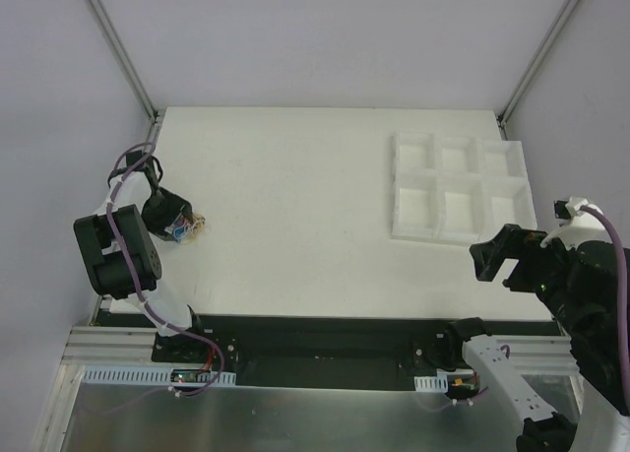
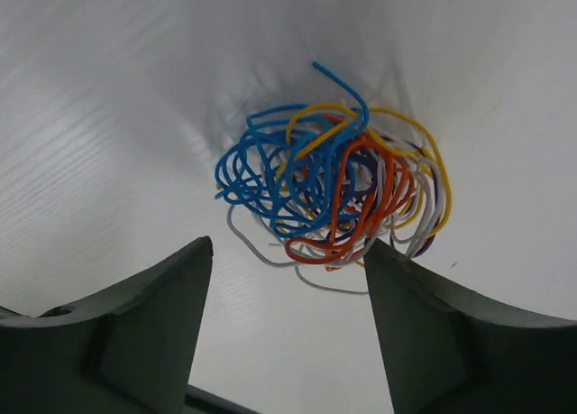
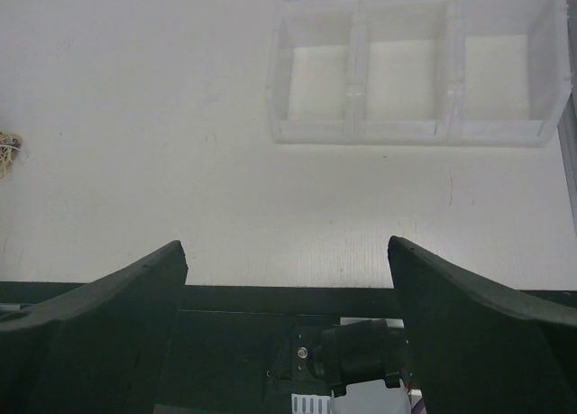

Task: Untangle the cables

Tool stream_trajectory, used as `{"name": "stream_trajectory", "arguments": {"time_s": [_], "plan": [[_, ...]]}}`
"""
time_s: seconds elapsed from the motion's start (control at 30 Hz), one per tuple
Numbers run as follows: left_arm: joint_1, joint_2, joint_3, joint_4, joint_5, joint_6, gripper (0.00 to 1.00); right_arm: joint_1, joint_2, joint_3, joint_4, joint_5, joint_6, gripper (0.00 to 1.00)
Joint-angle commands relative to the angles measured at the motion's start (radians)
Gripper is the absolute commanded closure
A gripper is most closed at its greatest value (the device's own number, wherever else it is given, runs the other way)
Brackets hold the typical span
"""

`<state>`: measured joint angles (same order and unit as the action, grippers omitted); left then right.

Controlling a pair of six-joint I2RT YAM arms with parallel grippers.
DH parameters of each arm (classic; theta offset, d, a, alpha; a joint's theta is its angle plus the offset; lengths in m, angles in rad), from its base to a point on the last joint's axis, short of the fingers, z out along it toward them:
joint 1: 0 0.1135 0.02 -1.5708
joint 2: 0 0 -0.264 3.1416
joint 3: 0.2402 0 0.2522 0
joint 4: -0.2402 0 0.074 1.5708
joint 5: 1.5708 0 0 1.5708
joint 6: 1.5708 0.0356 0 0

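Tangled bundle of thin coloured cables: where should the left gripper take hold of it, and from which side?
Probably the loose blue wire end at the far edge of the tangled bundle of thin coloured cables. It sticks out alone, clear of the orange and yellow loops. The left gripper should come from above, jaws across that strand.

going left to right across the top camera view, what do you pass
left arm → cables, a small coloured bundle → white compartment tray → right arm
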<state>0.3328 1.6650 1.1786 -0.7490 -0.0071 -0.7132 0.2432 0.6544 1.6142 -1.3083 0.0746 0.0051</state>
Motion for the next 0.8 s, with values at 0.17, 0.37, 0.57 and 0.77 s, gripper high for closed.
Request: {"name": "stream_trajectory", "arguments": {"time_s": [0.17, 0.37, 0.57, 0.77], "plan": [[-0.19, -0.109, -0.244, 0.12, 0.225, 0.04, 0.75, 0.005, -0.027, -0.155, 0.104, -0.034, 0.041, 0.04], [-0.591, -0.332, -0.433, 0.207, 0.249, -0.096, 0.96, 0.007, 0.022, -0.324, 0.239, -0.232, 0.072, 0.04], [-0.883, -0.383, -0.438, 0.253, 0.231, -0.155, 0.78, 0.03, 0.17, -0.5, 0.424, -0.508, 0.113, 0.02], [-0.962, -0.37, -0.366, 0.338, 0.286, -0.103, 0.34, 0.203, 0.361, -0.572, 0.588, -0.532, 0.153, 0.03]]}}
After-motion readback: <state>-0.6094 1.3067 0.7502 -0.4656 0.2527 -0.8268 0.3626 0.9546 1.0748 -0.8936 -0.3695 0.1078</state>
